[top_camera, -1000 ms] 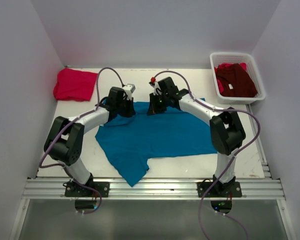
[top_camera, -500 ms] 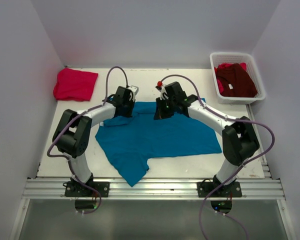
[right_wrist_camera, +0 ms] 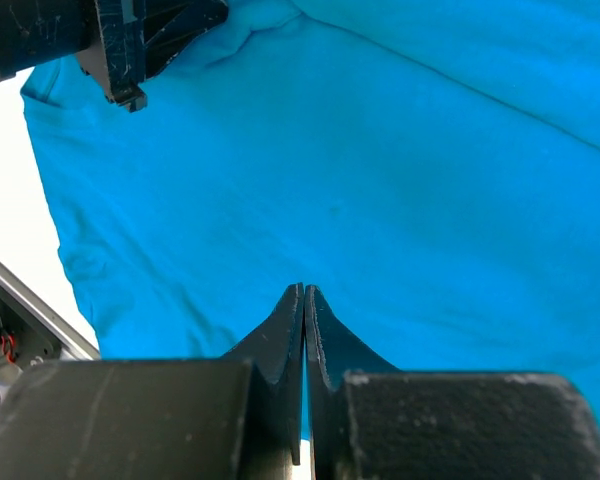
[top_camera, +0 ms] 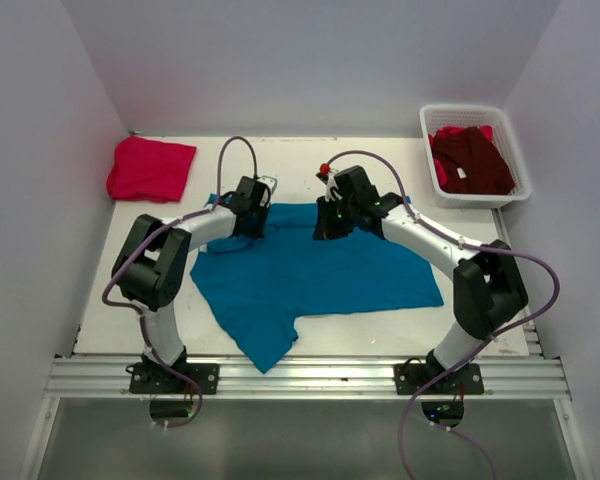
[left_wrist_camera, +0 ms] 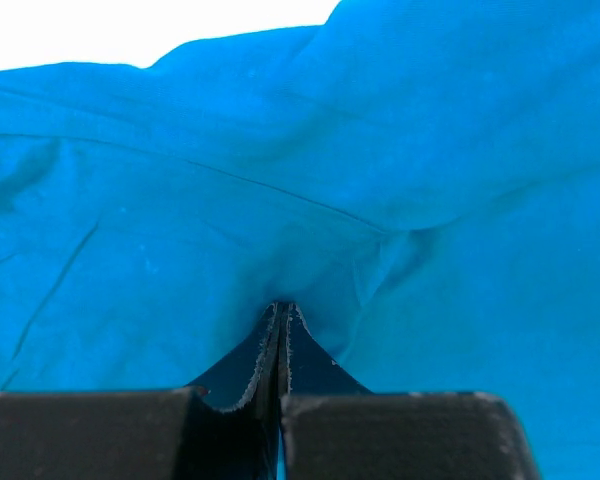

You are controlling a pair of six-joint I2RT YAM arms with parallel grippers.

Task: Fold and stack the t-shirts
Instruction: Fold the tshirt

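Cloth under the claws: teal-blue cloth t-shirt [top_camera: 320,275], short-sleeved, spread flat and open on the white table [top_camera: 160,260]. It lies beneath both claws and reaches from them back toward the arm bases, with one corner hanging toward the near table edge.
Left claw [left_wrist_camera: 282,308]: fingers pressed together with no gap between them. The tips are down at the teal-blue cloth t-shirt near its far edge, and creases in the cloth run in toward them. Whether a pinch of cloth sits between the tips cannot be told.
Right claw [right_wrist_camera: 303,290]: fingers also closed tight against each other, over the far part of the same shirt and to the right of the left claw. The cloth in front of its tips lies smooth. Whether the tips touch it cannot be told.
Claws to each other: near, side by side along the shirt's far edge and apart. The left arm's black end shows at the upper left of the right wrist view.
Pinkish-red cloth t-shirt [top_camera: 150,168]: folded into a flat bundle on the table, well off to the left of the left claw and beyond it.
Dark maroon cloth t-shirt [top_camera: 475,160]: bunched inside the white plastic mesh basket [top_camera: 462,108], well off to the right of the right claw and beyond it.
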